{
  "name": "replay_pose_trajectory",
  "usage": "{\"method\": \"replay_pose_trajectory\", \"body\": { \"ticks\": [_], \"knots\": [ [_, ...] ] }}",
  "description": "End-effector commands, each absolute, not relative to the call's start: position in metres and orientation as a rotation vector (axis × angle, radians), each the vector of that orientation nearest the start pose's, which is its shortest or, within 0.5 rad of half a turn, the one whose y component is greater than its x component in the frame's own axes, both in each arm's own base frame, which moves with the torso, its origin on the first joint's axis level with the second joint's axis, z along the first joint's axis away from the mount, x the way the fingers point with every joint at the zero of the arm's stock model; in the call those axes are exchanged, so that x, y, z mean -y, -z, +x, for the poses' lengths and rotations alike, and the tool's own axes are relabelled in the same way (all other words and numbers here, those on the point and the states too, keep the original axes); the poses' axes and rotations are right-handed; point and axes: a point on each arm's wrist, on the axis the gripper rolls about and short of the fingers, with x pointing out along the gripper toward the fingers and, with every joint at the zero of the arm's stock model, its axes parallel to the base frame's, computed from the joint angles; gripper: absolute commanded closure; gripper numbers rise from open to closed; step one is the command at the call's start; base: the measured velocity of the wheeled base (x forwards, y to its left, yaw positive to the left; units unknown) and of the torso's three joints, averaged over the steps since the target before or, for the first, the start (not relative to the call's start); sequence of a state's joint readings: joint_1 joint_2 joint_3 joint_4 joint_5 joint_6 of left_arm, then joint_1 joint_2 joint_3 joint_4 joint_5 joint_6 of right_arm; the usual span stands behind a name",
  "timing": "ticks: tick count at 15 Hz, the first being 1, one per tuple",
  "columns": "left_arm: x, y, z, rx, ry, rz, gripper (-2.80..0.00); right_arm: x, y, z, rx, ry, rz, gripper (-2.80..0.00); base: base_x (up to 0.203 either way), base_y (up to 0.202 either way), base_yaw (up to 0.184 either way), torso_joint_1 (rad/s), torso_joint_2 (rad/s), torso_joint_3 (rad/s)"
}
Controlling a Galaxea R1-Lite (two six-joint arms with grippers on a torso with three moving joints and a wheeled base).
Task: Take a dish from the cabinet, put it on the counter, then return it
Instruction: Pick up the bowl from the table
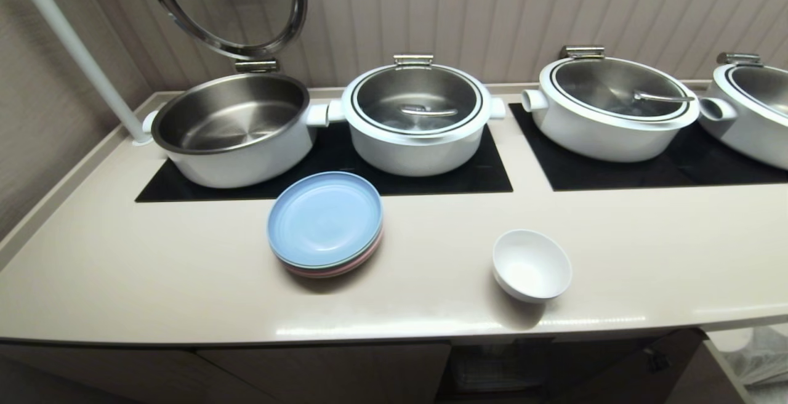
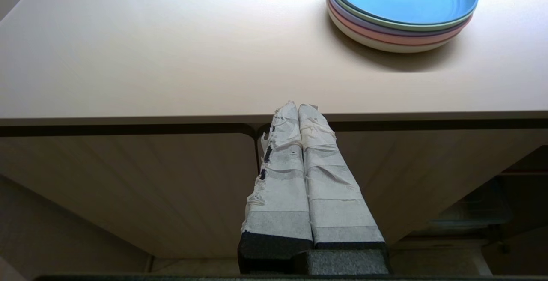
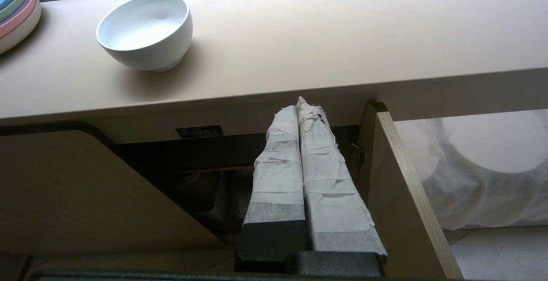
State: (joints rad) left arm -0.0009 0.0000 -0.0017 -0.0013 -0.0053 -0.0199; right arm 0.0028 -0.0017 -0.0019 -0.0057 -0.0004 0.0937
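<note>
Sitting upright on the cream bench point(image 1: 431, 305), small white ceramic bowl point(image 1: 531, 265), awaiting return to the open beige cabinet point(image 3: 222, 174); hanging below, right end effector point(image 3: 302, 105) and left end effector point(image 2: 298, 107), both closed, gripping nothing.

We're looking at a buffet serving line, the catering sort: a long beige counter point(image 1: 615, 256) carries inset black glass panels point(image 1: 646, 170), and on them a row of big white steel-lined pots point(image 1: 415, 121) with hinged lids. Stacked pastel plates point(image 1: 325, 224) wait in front, cabinet point(image 3: 64, 186) storage below.
</note>
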Motion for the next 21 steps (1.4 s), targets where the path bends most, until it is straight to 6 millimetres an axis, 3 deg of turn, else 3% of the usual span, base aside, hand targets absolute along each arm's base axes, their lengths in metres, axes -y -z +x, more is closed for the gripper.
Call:
{"method": "replay_pose_trajectory", "body": {
  "ticks": [1,5,9,13,21],
  "knots": [
    [0.000,-0.076,-0.023,0.003,0.007,-0.020,0.00,0.000,-0.077,-0.023,0.011,-0.004,0.092,0.00,0.000,0.000,0.000,0.000,0.00,0.000],
    [0.000,-0.076,-0.023,0.003,0.007,-0.020,0.00,0.000,-0.078,-0.023,0.011,-0.001,0.082,0.00,0.000,0.000,0.000,0.000,0.00,0.000],
    [0.000,-0.076,-0.023,0.003,0.005,-0.020,0.00,0.000,-0.097,-0.033,-0.004,-0.026,0.075,0.00,0.000,0.000,0.000,0.000,0.00,0.000],
    [0.000,-0.076,-0.023,0.003,0.007,-0.020,0.00,-0.001,-0.131,-0.032,-0.103,-0.063,0.079,0.00,0.000,0.000,0.000,0.000,0.00,0.000],
    [0.000,-0.076,-0.023,0.003,0.007,-0.020,0.00,-0.002,-0.206,0.006,-0.203,-0.099,0.085,0.00,0.000,0.000,0.000,0.000,0.00,0.000]
  ]
}}
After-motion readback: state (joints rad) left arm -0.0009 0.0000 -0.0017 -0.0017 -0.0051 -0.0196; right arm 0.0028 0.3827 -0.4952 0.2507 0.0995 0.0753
